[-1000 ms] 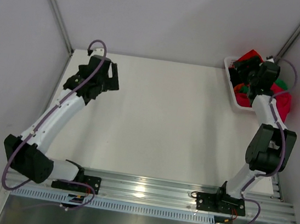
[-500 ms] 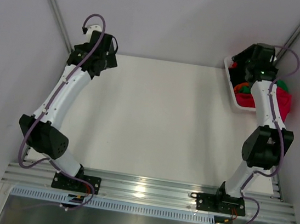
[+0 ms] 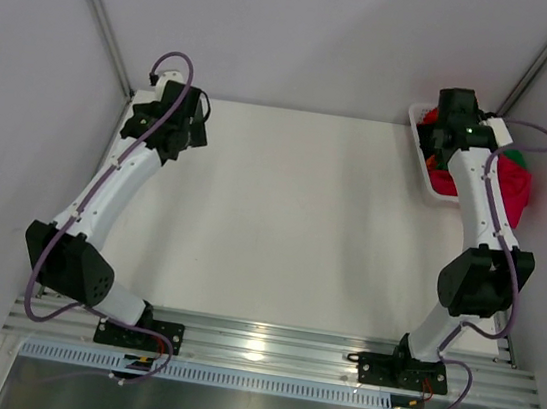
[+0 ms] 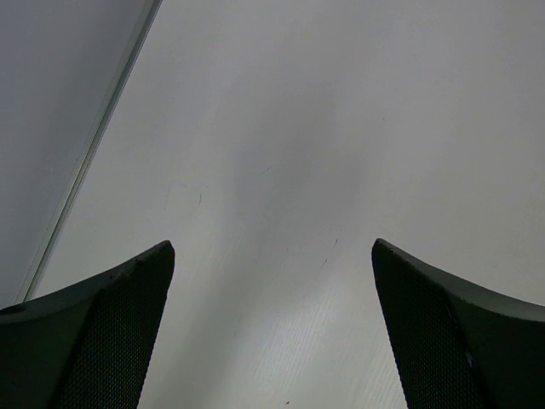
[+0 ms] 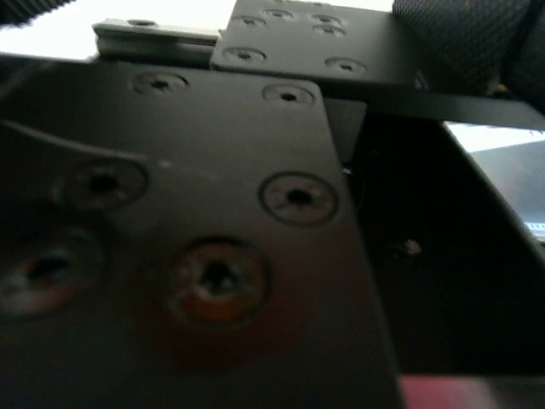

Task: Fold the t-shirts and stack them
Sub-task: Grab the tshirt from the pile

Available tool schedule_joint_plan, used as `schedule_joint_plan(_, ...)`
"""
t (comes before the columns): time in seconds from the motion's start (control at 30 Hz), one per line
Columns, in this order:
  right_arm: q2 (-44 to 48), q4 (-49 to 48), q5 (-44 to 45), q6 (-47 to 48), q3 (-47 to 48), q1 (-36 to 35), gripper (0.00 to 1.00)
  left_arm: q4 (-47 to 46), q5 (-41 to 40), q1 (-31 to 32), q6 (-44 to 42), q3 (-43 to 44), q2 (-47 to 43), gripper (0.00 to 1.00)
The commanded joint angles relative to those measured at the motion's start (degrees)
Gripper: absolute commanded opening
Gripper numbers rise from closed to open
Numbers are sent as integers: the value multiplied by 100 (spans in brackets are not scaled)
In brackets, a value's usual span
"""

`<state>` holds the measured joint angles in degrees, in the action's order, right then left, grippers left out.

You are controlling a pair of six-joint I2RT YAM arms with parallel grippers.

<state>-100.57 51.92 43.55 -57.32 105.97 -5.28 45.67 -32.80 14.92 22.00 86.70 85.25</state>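
Tabletop (image 3: 292,217) is bracketed: left gripper (image 4: 272,245) is held wide apart at far-left edge; right gripper (image 3: 439,136), over corner basket (image 3: 417,112), is part open.

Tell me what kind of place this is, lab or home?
Looks like a robot lab workcell, not a home: a white table boxed in by plain white panels, two arms bolted to an aluminium rail at its near edge, and a white basket of coloured t-shirts in the far right corner.

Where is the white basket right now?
In the top view, the basket sits at the far right corner of the table, against the right wall, with the t-shirts heaped in it.
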Motion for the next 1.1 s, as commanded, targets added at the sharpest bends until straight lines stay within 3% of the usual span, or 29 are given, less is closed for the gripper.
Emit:
schedule_joint_plan(0.0,134,232,488,-525,-276,430,63,-172,36,-50,24,-170,-395,100)
schedule_joint_plan(0.13,381,-673,120,-403,-1148,879,62,-453,-16,-50,-55,-662,-632,99)
schedule_joint_plan(0.3,214,-1718,-206,299,-1342,1275,61,-401,-122,-50,-29,-961,-782,100)
schedule_joint_plan(0.37,214,-2602,-609,598,-1605,1406,61,-462,-69,-59,-38,-1058,-878,100)
schedule_joint_plan(0.57,-129,-3731,-1761,1065,-1642,1626,61,-550,-130,-59,-108,-1603,-1186,100)
schedule_joint_plan(1.07,-858,-3601,-2122,1241,-903,1670,61,-550,-87,-112,-99,-1753,-1222,99)
